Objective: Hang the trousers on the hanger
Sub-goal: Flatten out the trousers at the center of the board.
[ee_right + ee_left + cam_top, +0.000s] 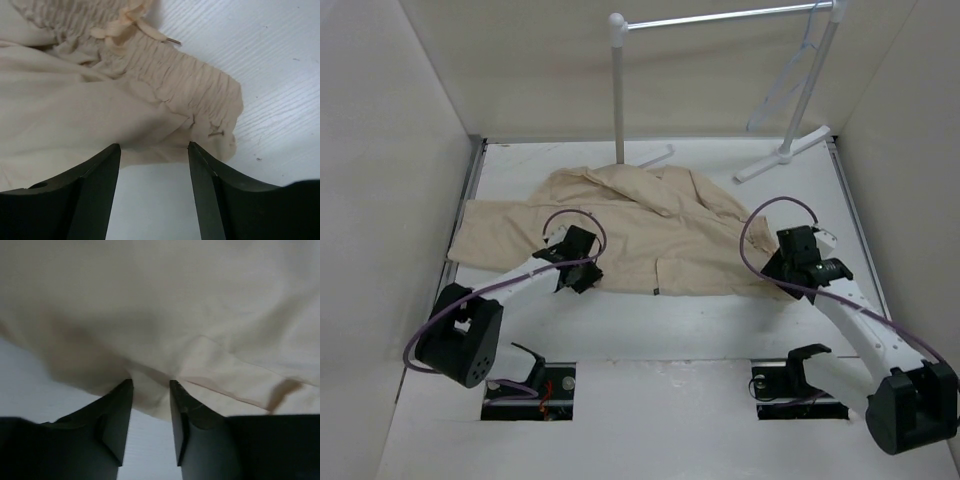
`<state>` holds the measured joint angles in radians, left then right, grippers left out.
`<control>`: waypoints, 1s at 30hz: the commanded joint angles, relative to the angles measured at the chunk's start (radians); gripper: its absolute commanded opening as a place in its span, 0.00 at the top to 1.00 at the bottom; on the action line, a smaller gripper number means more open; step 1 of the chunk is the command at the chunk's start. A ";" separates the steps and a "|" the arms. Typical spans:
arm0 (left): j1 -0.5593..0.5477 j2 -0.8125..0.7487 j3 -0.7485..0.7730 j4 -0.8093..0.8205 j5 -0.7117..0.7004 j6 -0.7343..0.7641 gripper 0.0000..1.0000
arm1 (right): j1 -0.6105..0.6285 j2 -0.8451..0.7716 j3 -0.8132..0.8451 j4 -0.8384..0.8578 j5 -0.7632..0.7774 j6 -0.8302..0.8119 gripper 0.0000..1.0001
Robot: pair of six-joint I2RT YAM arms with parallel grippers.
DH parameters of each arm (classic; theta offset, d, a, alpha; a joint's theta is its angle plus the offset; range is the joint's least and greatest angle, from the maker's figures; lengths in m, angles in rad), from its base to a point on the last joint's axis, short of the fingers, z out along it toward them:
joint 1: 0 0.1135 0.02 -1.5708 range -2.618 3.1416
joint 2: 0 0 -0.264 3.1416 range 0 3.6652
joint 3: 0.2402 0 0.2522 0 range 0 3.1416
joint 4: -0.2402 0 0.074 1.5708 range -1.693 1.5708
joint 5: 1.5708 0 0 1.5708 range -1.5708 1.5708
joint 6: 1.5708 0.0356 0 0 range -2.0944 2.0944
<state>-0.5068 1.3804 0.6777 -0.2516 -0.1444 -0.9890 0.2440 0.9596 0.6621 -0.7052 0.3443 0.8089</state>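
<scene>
Nearest the arm bases, the bare white table [670, 330] lies between the robot and the cloth. At the near hem, the left gripper [151, 385] sits low, its jaws drawn in to a narrow gap. A fold of the hem lies between the fingertips [125, 390]. Daylight shows between them, so I judge the pinch not yet made. To the right, the right gripper [155, 146] has its jaws spread wide and holds nothing. Its tips rest just short of the gathered elastic waistband [200, 85], with the drawstring [125, 27] lying a little beyond.

The trousers [650, 230] lie flat and rumpled across the middle of the table. The legs run toward the left wall and the waist end is at the right. No part of them is lifted.

Farther back stands the white tubular rack [720, 18]. The hanger [780, 85] hangs by its hook from the right end of the rack's bar, well apart from the trousers and from both grippers, and carries nothing.

By my reading the task is at its opening stage. Nothing has been draped or threaded, and neither arm has a secure hold. What is left is nearly all of it: grasping the cloth, raising it, carrying it to the back right, and laying it over the hanger's lower wire.
</scene>
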 commanded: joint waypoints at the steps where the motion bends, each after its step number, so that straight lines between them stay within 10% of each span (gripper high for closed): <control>1: 0.076 -0.069 -0.090 -0.043 -0.014 -0.008 0.76 | -0.022 0.066 -0.018 0.056 0.016 0.007 0.37; 11: 0.265 -0.381 -0.219 -0.291 0.080 -0.007 0.94 | 0.040 0.064 -0.114 0.035 -0.301 0.148 0.89; 14: 0.329 -0.519 -0.169 -0.429 0.077 0.001 0.94 | 0.099 -0.036 -0.144 -0.045 -0.358 0.187 0.85; 20: 0.285 -0.508 0.005 -0.439 0.060 0.026 0.72 | 0.027 -0.104 0.075 -0.139 -0.259 0.048 0.38; 26: 0.045 -0.195 0.183 -0.204 0.066 0.035 0.67 | -0.180 0.179 0.240 0.181 -0.301 -0.097 0.64; 30: -0.086 0.017 0.266 -0.042 0.135 0.036 0.65 | -0.243 0.358 0.292 0.390 -0.321 -0.125 0.51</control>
<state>-0.5297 1.3159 0.8932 -0.4221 -0.0620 -0.9649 0.0349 1.2343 0.9092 -0.5255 0.0479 0.7467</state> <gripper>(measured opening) 0.342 0.457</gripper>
